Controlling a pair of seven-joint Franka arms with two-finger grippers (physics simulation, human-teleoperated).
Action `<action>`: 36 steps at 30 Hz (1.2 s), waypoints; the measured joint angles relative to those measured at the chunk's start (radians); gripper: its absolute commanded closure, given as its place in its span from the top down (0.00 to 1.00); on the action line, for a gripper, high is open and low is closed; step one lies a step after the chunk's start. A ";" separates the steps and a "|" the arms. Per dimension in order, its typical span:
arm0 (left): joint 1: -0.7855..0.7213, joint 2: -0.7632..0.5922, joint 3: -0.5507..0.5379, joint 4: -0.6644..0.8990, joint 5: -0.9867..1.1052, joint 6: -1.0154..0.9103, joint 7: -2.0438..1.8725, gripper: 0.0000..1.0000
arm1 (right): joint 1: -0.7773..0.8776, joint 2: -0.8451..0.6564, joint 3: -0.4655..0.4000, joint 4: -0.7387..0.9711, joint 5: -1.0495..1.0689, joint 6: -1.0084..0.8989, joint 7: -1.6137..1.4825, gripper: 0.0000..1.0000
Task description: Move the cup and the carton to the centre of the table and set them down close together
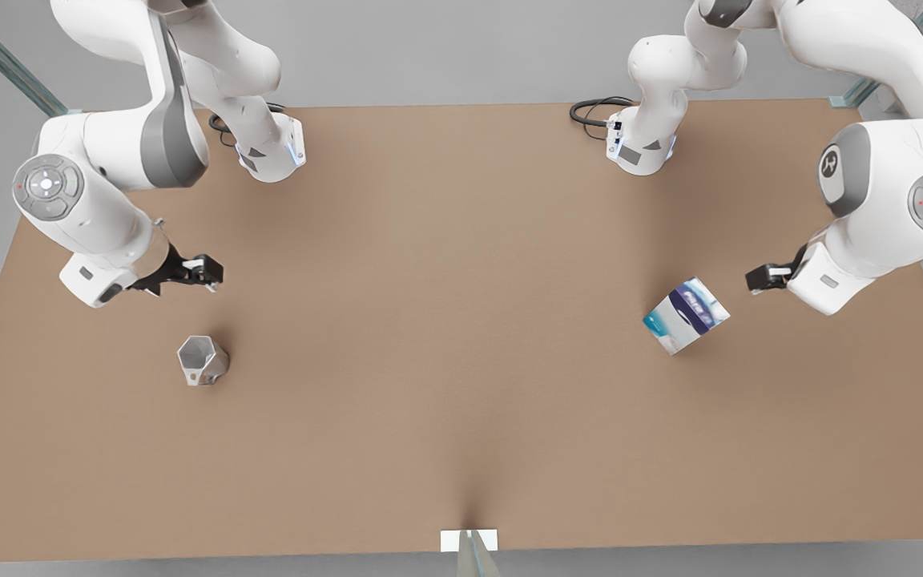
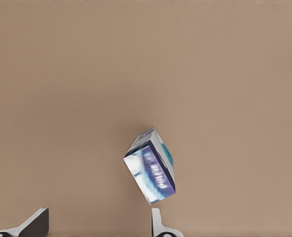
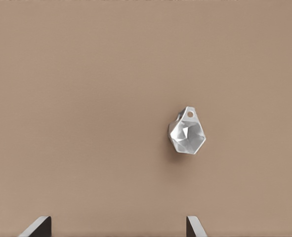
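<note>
The small pale grey-white cup (image 1: pixel 203 361) with its faceted hexagonal rim stood on the plain tan-brown surface (image 1: pixel 445 336) toward the front view's left, nearest the camera. Farther back, the right claw (image 1: pixel 203 271) hung above the surface near the cup without touching it, its fingers (image 3: pixel 37 226) spread wide. Toward the front view's right, the small white carton (image 1: pixel 686 315) with a dark blue band and teal print sat angled on the surface. Just beside it the left claw (image 1: pixel 764 278) hovered, fingers (image 2: pixel 158 224) parted wide, gripping nothing.
</note>
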 measured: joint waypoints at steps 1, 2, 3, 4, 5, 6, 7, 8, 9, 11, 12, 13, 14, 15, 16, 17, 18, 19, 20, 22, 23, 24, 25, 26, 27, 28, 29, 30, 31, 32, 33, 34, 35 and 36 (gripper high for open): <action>-0.003 0.001 0.000 0.000 0.000 -0.001 -0.001 1.00 | 0.002 0.002 0.000 0.000 0.000 0.000 0.000 1.00; -0.003 -0.001 0.000 0.000 0.001 -0.001 -0.001 1.00 | 0.004 0.021 0.000 0.003 -0.001 0.001 0.001 1.00; 0.001 -0.002 0.000 0.000 0.001 -0.001 0.000 1.00 | 0.005 0.074 -0.003 0.013 -0.009 0.005 0.003 1.00; 0.000 -0.002 0.000 0.000 0.001 0.000 0.000 1.00 | -0.040 0.122 -0.007 0.014 -0.010 0.010 0.001 1.00; -0.001 -0.002 0.000 0.000 0.001 -0.001 0.000 1.00 | -0.118 0.163 -0.008 0.012 -0.012 0.012 -0.007 1.00; 0.000 -0.003 0.000 0.000 0.001 -0.001 0.000 1.00 | -0.182 0.197 -0.007 0.012 -0.012 0.015 -0.013 1.00; 0.002 -0.002 0.000 -0.001 0.000 -0.001 0.000 1.00 | -0.233 0.227 -0.008 0.004 -0.015 0.027 -0.015 1.00; 0.001 -0.002 0.000 -0.001 0.000 -0.006 0.000 1.00 | -0.255 0.243 -0.006 -0.001 -0.036 0.030 -0.015 1.00; -0.001 -0.001 0.000 -0.001 0.001 -0.008 0.000 1.00 | -0.280 0.263 -0.006 -0.022 -0.050 0.058 -0.017 1.00; -0.006 0.017 0.000 0.002 0.001 0.003 -0.001 1.00 | -0.311 0.320 -0.006 -0.038 -0.058 0.088 -0.017 1.00; -0.006 0.018 -0.002 0.002 0.000 0.003 -0.006 1.00 | -0.319 0.331 -0.006 -0.042 -0.067 0.105 -0.018 1.00; -0.013 0.026 -0.002 0.003 -0.001 0.039 -0.005 1.00 | -0.319 0.343 -0.005 -0.045 -0.079 0.110 -0.018 1.00; -0.012 0.033 -0.002 0.006 -0.002 0.042 -0.010 1.00 | -0.306 0.366 -0.005 -0.045 -0.076 0.112 -0.015 1.00; -0.011 0.034 -0.002 0.008 -0.003 0.043 -0.008 1.00 | -0.306 0.370 0.000 -0.066 -0.067 0.139 0.002 1.00; -0.018 0.051 -0.002 0.011 -0.004 0.044 -0.009 1.00 | -0.315 0.367 0.002 -0.095 -0.062 0.178 0.049 1.00; -0.028 0.054 -0.003 0.030 -0.005 0.044 -0.009 1.00 | -0.309 0.369 0.003 -0.104 -0.019 0.193 0.099 1.00; -0.023 0.053 -0.002 0.038 -0.006 0.042 -0.008 1.00 | -0.308 0.370 0.003 -0.104 0.009 0.205 0.104 1.00; -0.018 0.056 -0.002 0.038 -0.009 0.044 -0.006 1.00 | -0.306 0.380 0.003 -0.110 0.016 0.206 0.101 1.00; -0.008 0.066 0.002 0.038 -0.018 0.042 -0.001 1.00 | -0.310 0.390 0.003 -0.113 0.034 0.211 0.107 1.00; -0.007 0.072 0.003 0.039 -0.035 0.042 -0.012 1.00 | -0.337 0.382 0.002 -0.141 0.055 0.276 0.139 1.00; -0.007 0.073 0.003 0.039 -0.040 0.043 -0.014 1.00 | -0.352 0.387 0.002 -0.141 0.057 0.273 0.131 1.00; -0.007 0.073 0.003 0.039 -0.043 0.042 -0.013 1.00 | -0.357 0.389 0.002 -0.143 0.076 0.280 0.129 1.00; -0.010 0.073 0.003 0.039 -0.046 0.042 -0.006 1.00 | -0.362 0.388 0.000 -0.144 0.075 0.302 0.129 1.00; -0.010 0.074 0.002 0.039 -0.048 0.042 -0.009 1.00 | -0.357 0.389 0.000 -0.162 0.075 0.302 0.130 1.00; -0.012 0.075 0.001 0.039 -0.049 0.044 -0.012 1.00 | -0.349 0.385 0.000 -0.173 0.075 0.299 0.138 1.00; -0.013 0.082 0.000 0.039 -0.050 0.044 -0.013 1.00 | -0.345 0.384 0.000 -0.182 0.075 0.298 0.145 1.00; -0.023 0.087 0.000 0.044 -0.051 0.045 -0.014 1.00 | -0.341 0.381 0.000 -0.192 0.077 0.300 0.147 1.00; -0.022 0.088 0.000 0.043 -0.052 0.044 -0.012 1.00 | -0.335 0.383 0.000 -0.196 0.077 0.305 0.147 1.00; -0.021 0.092 0.000 0.045 -0.052 0.045 -0.011 1.00 | -0.336 0.388 0.000 -0.196 0.077 0.308 0.147 1.00; -0.022 0.095 0.000 0.045 -0.052 0.046 -0.011 1.00 | -0.339 0.390 -0.001 -0.198 0.104 0.318 0.154 1.00; -0.022 0.099 0.000 0.045 -0.053 0.045 -0.011 1.00 | -0.339 0.389 -0.001 -0.216 0.110 0.336 0.171 1.00; -0.022 0.099 0.000 0.045 -0.053 0.046 -0.011 1.00 | -0.343 0.392 -0.001 -0.216 0.110 0.339 0.170 1.00; -0.022 0.099 0.000 0.045 -0.053 0.045 -0.011 1.00 | -0.341 0.396 -0.001 -0.218 0.110 0.339 0.170 1.00; -0.022 0.099 0.000 0.045 -0.053 0.045 -0.011 1.00 | -0.339 0.397 -0.001 -0.218 0.109 0.342 0.170 1.00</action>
